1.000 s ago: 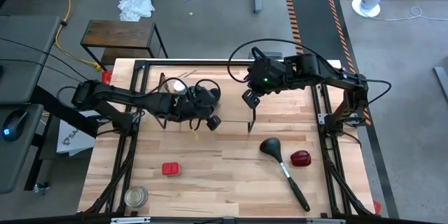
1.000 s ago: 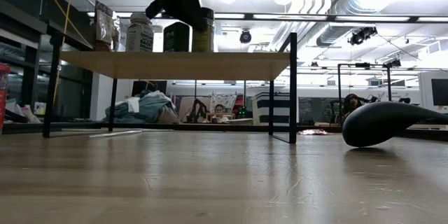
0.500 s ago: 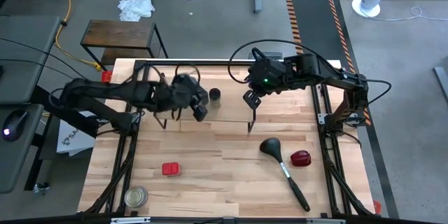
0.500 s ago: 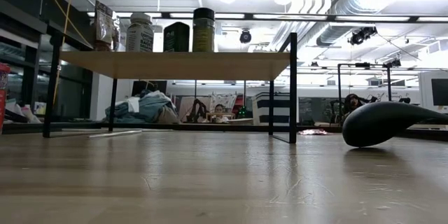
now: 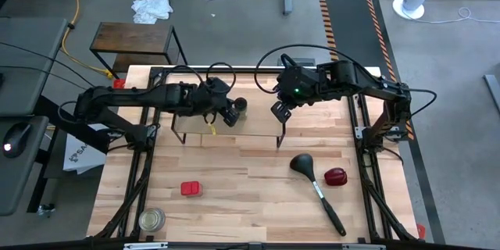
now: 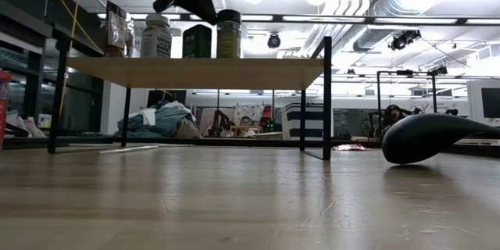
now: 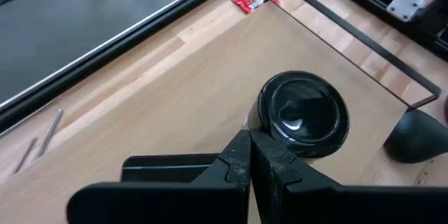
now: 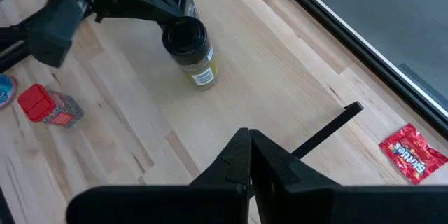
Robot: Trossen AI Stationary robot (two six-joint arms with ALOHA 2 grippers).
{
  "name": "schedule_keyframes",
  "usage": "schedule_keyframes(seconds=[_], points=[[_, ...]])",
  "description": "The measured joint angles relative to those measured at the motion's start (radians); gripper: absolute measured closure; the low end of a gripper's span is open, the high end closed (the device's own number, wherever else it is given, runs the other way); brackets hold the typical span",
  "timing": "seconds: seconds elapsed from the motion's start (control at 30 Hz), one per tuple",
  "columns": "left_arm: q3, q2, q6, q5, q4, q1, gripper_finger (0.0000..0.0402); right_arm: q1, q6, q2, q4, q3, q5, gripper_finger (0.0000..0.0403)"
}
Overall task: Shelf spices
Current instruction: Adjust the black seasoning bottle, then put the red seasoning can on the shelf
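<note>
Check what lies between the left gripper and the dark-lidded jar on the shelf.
Nothing. In the left wrist view the shut left gripper sits right beside the dark-lidded jar, with another dark container on the shelf beside them.

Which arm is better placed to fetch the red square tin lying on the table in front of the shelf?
Probably the left: its shut gripper hangs nearer the red square tin; the right gripper waits farther off.

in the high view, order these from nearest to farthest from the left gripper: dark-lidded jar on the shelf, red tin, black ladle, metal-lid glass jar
1. Dark-lidded jar: on the shelf, right beside the left gripper.
2. Red tin: on the table, toward the front.
3. Black ladle: on the table's right half; close to the tin's distance, slightly farther.
4. Metal-lid glass jar: front left corner.
</note>
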Motion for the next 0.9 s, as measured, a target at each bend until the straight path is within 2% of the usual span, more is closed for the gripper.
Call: schedule_keyframes(seconds=[0.2, 0.53, 0.7, 0.77, 0.9], points=[[0.000, 0.015, 0.000, 0.030, 0.055, 0.000, 0.0401, 0.000, 0.000, 0.000, 0.005, 0.000, 0.000, 0.0403], [0.000, 0.129, -0.056, 0.130, 0.181, -0.003, 0.0401, 0.000, 0.008, 0.000, 0.006, 0.000, 0.000, 0.0403], [0.000, 0.154, -0.062, 0.138, 0.244, -0.013, 0.0402, 0.000, 0.008, 0.000, 0.006, 0.000, -0.001, 0.0403], [0.003, 0.138, -0.051, 0.130, 0.232, -0.014, 0.0402, 0.000, 0.007, 0.000, 0.006, 0.000, 0.000, 0.0403], [0.015, 0.047, -0.001, 0.121, 0.106, -0.015, 0.0401, 0.000, -0.009, 0.001, 0.006, 0.000, 0.004, 0.0403]])
